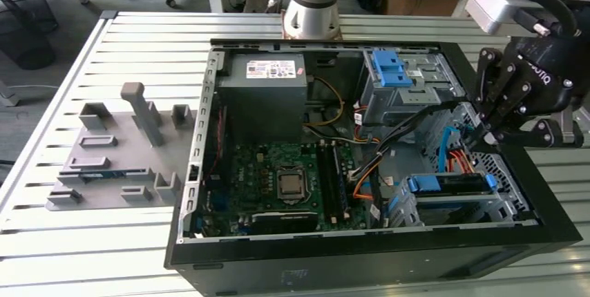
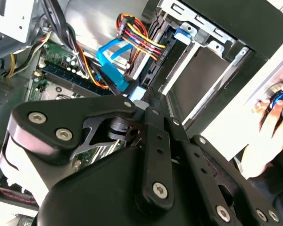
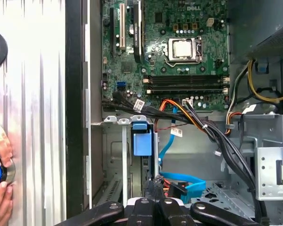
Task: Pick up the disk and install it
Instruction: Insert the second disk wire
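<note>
The disk (image 1: 449, 185) stands on edge in the drive cage at the case's corner, on the exterior view's right, with blue frame pieces at both ends. Its blue tab (image 3: 142, 142) and dark edge also appear in the first wrist view, and it runs as a dark slab (image 2: 161, 70) in the second wrist view. My gripper (image 1: 477, 138) hangs just above the cage, over the disk's end near the case wall. In both wrist views the black fingers (image 3: 155, 184) meet tip to tip (image 2: 144, 101), shut, with nothing between them.
The open computer case (image 1: 212, 138) holds a motherboard (image 1: 276, 179), a grey power supply (image 1: 262, 97), an upper cage with a blue latch (image 1: 392, 72), and loose orange and blue cables (image 3: 184, 181) by the disk. A grey fixture (image 1: 120, 152) sits left. A hand (image 3: 0, 188) rests on the table.
</note>
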`<state>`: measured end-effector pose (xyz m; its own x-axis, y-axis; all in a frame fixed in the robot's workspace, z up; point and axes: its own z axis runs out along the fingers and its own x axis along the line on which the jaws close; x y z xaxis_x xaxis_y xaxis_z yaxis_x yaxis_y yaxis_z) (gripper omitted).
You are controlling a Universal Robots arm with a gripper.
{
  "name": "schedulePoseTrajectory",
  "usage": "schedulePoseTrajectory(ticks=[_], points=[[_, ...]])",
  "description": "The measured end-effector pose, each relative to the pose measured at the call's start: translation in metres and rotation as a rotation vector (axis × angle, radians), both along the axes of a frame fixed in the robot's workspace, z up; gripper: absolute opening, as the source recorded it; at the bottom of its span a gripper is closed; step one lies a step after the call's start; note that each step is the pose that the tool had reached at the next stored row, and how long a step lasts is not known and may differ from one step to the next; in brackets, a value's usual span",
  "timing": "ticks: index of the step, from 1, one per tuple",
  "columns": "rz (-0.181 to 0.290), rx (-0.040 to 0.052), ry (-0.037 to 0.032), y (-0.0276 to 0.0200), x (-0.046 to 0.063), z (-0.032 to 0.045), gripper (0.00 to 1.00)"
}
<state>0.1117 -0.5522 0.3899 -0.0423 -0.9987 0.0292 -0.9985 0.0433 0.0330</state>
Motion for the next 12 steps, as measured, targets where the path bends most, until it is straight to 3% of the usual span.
schedulePoseTrajectory(ticks=[7, 12], points=[[0.0, -0.0001, 0.0, 0.0057, -0.0002, 0.0098, 0.11], [0.0, 0.0, 0.0, 0.0083, -0.0018, 0.0108, 0.11]])
